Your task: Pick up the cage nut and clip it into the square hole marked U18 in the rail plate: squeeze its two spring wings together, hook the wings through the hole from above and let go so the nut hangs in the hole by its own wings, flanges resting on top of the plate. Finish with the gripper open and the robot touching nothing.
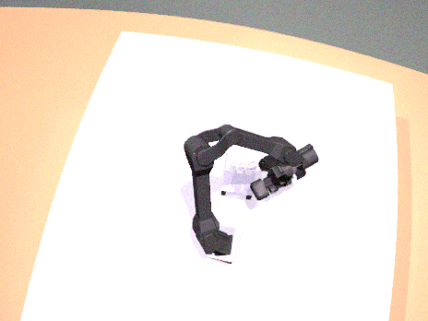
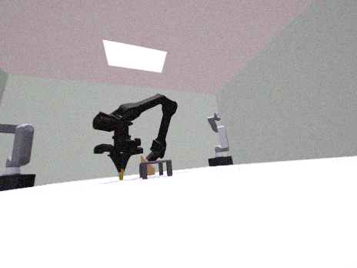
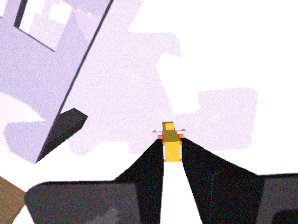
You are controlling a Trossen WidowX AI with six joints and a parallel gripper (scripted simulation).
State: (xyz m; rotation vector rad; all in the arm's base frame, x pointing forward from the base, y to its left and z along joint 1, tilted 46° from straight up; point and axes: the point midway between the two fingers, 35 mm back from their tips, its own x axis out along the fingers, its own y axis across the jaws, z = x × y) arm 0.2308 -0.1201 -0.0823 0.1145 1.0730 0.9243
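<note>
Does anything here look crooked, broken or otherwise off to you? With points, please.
Nothing stands out. The gripper (image 2: 121, 172) (image 3: 172, 142) pinches a small yellow nut (image 2: 121, 176) (image 3: 172, 151) beside the plate (image 2: 157, 162) (image 3: 37, 75), which stands on its legs; finer damage would be too small to see.
</note>
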